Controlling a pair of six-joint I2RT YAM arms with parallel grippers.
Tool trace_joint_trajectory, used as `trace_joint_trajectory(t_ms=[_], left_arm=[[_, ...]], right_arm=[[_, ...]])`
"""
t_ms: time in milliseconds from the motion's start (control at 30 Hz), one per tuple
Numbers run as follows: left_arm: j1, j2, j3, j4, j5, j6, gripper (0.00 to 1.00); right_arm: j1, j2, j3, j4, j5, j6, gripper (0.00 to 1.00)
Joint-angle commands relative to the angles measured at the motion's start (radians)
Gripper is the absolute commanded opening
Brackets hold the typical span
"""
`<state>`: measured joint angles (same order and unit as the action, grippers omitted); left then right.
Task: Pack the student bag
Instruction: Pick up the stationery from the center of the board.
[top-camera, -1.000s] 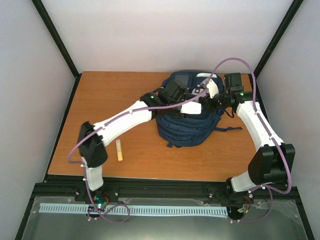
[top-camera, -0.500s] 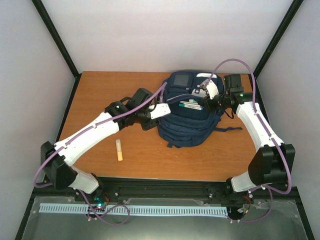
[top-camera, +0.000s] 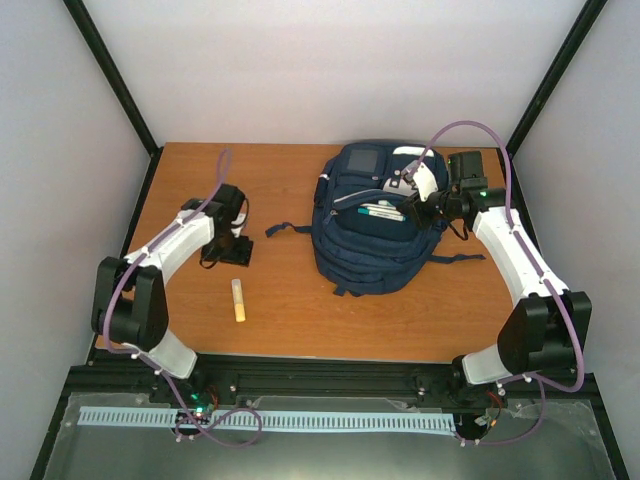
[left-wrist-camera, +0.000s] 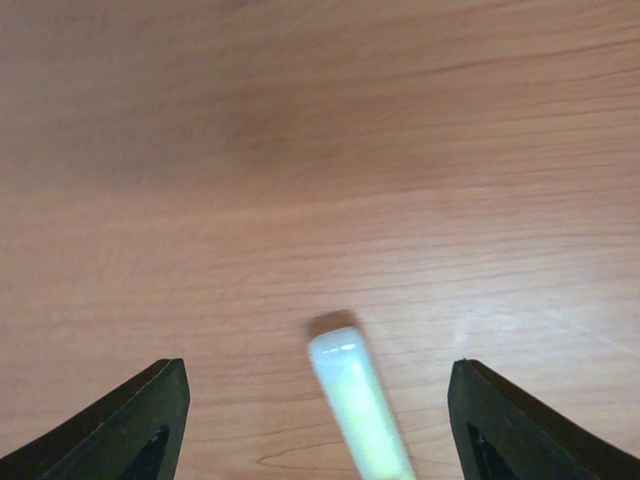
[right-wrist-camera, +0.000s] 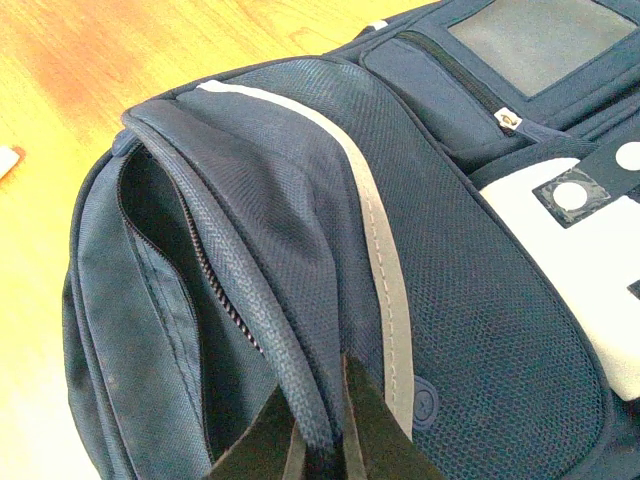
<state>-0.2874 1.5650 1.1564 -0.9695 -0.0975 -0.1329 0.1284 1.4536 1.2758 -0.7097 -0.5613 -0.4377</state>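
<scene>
The student bag (top-camera: 370, 235), navy blue with pale stripes, lies on the right half of the wooden table (top-camera: 200, 170), its top compartment gaping. Pens (top-camera: 381, 210) show inside the opening. My right gripper (top-camera: 418, 197) is shut on the zipper edge of the bag's flap (right-wrist-camera: 320, 430) and holds it up; the bag (right-wrist-camera: 430, 280) fills that wrist view. My left gripper (top-camera: 228, 250) hovers over bare table left of the bag, open. A pale tube (top-camera: 238, 300) lies just nearer than it. In the left wrist view the tube (left-wrist-camera: 360, 410) lies between the spread fingers (left-wrist-camera: 150, 420), untouched.
A dark strap (top-camera: 290, 228) trails from the bag's left side onto the table. Another strap (top-camera: 462, 258) sticks out on the right. Black frame posts stand at the back corners, and grey walls close in the table.
My left arm has pulled out of the bag and swung left over the table, ending above the pale tube with its jaws spread wider. The right gripper has kept its hold on the flap.
</scene>
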Motion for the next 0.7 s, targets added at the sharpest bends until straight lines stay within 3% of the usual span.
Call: trace_joint_trajectory(t_ms=[0, 367, 667], left_arm=[[0.111, 0.037, -0.048, -0.026, 0.067, -0.160, 0.72], [0.129, 0.095, -0.078, -0.042, 0.137, -0.205, 0.70], [0.131, 0.153, -0.079, -0.041, 0.216, -0.187, 0.60]], right_arm=[[-0.003, -0.057, 0.004, 0.038, -0.068, 0.003, 0.03], [-0.003, -0.045, -0.003, 0.043, -0.078, 0.005, 0.03], [-0.003, -0.030, -0.003, 0.044, -0.090, 0.008, 0.03]])
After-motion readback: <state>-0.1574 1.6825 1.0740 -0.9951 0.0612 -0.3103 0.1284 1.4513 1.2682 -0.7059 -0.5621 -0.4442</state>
